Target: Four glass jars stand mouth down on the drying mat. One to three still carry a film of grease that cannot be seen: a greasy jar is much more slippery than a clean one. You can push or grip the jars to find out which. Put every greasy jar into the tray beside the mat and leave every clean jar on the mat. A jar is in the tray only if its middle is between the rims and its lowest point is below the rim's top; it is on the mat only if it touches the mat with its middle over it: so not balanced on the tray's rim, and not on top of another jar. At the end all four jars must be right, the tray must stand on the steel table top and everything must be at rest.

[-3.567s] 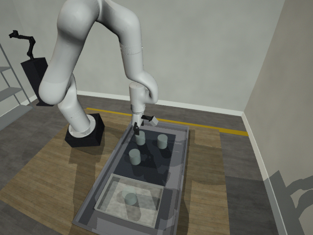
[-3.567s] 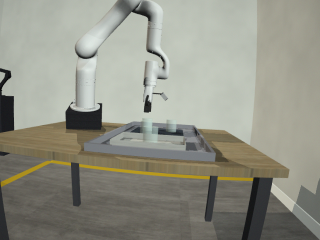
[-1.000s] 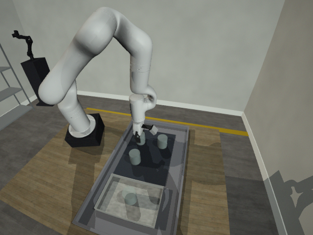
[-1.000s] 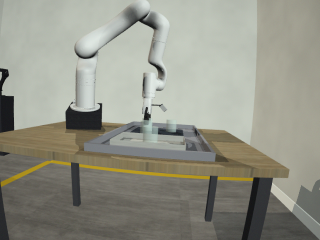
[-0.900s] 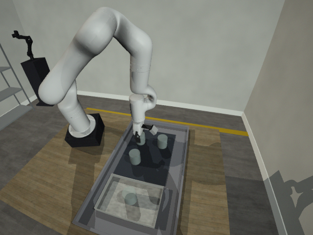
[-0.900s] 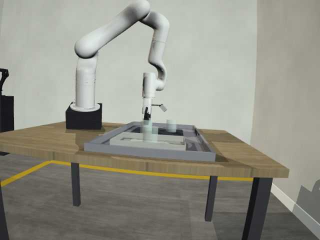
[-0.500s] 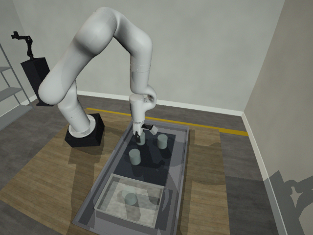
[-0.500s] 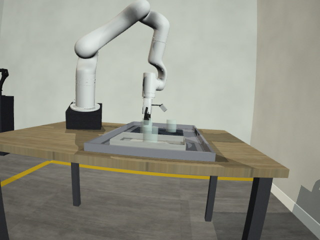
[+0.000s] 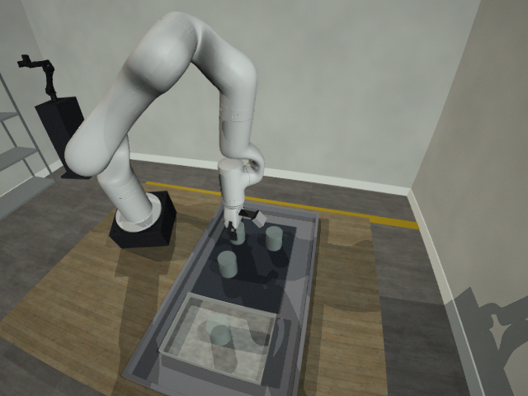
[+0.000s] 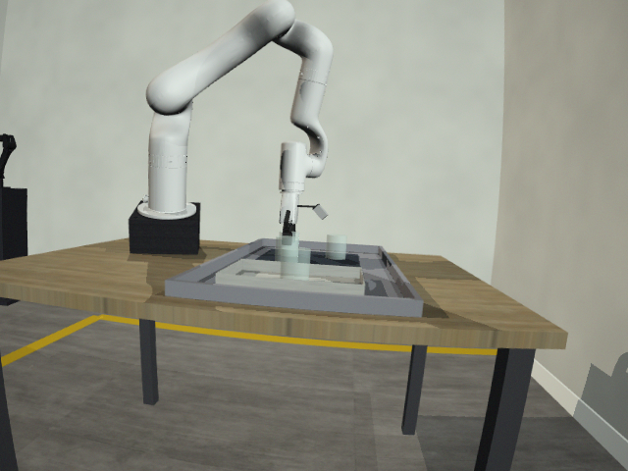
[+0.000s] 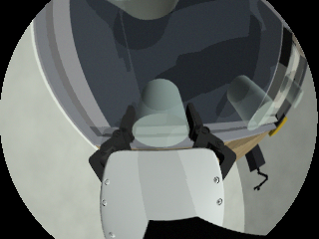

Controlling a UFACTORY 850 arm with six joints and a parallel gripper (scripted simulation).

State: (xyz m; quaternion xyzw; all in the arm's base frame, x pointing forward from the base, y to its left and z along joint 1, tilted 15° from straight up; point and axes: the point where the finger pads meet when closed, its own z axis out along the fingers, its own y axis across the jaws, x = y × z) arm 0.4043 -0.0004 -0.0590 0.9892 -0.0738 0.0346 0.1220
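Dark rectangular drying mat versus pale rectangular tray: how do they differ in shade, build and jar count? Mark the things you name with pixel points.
The dark drying mat (image 9: 253, 287) (image 10: 349, 260) (image 11: 214, 30) is blue-black; the pale tray (image 9: 209, 366) (image 10: 288, 285) (image 11: 291, 65) is off-white. The mat is flat and rimless, while the tray has raised walls. The mat carries three jars, the tray one. Both lie inside the grey rimmed table top (image 9: 170, 289) (image 10: 288, 302) (image 11: 62, 30).

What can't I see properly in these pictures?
- Grease on any jar: its film is invisible in every view.
- The far jar by the hand: the top view hides part of it behind the fingers.
- The jar at the wrist view's top: the picture's edge cuts it off.
- The little black arm: the exterior view's left edge cuts it.
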